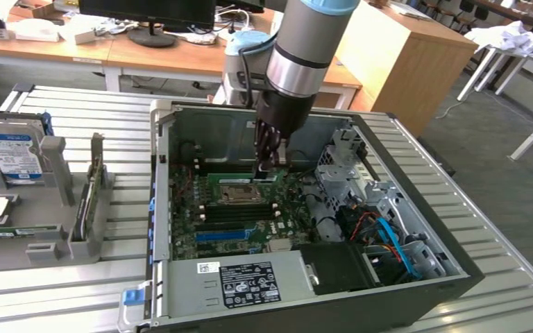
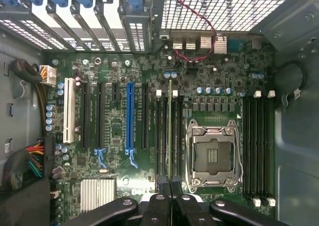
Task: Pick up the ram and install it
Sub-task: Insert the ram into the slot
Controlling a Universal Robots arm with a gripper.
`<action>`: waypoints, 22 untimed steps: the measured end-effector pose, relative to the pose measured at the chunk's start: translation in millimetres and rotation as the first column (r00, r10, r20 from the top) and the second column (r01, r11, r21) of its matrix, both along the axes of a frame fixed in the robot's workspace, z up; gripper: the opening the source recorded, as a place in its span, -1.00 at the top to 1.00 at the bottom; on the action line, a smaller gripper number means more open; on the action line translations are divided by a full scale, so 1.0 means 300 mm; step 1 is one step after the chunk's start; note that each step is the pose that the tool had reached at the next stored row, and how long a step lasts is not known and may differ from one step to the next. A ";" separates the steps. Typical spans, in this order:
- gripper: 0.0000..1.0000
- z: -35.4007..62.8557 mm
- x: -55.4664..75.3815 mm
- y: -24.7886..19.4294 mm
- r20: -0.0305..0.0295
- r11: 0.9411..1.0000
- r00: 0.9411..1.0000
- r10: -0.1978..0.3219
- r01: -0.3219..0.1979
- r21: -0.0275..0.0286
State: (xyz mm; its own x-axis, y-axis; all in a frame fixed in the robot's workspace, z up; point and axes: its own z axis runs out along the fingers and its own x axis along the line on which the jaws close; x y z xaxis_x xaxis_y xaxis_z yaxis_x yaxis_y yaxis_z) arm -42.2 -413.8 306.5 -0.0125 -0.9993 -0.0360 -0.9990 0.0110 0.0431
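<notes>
My gripper (image 1: pixel 268 166) reaches down into the open computer case (image 1: pixel 160 180), over the green motherboard (image 1: pixel 185 208). In the wrist view its dark fingers (image 2: pixel 160 185) are shut on the ram (image 2: pixel 170 131). The ram shows there edge-on as a thin green stick. It lies lined up along the black memory slots (image 2: pixel 160 131) beside the silver CPU socket (image 2: pixel 213 153). From the exterior view the ram (image 1: pixel 241 176) is a short green strip at the fingertips, low over the board. I cannot tell whether it touches its slot.
On a grey fixture (image 1: pixel 53 243) at the exterior view's left stand a hard drive (image 1: pixel 12 156) and another upright stick (image 1: pixel 86 201). Around the gripper are the case's power supply (image 1: pixel 239 277), a drive cage (image 1: pixel 350 163), red and blue cables (image 1: pixel 387 229), and a blue slot (image 2: pixel 129 116).
</notes>
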 end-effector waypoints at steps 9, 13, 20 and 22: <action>0.76 -0.029 0.000 0.000 0.000 1.000 1.000 0.000 0.000 0.000; 0.76 -0.043 0.000 0.000 0.000 1.000 1.000 0.000 0.000 0.000; 0.76 -0.067 0.000 0.000 0.000 1.000 1.000 0.000 0.000 0.000; 0.76 -0.072 0.000 0.000 0.000 1.000 1.000 0.000 0.000 0.000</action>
State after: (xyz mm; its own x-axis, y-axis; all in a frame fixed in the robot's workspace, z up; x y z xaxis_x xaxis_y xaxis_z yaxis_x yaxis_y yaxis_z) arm -42.2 -413.8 284.8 -0.0126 -0.9993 -0.0360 -0.9990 0.0110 0.0431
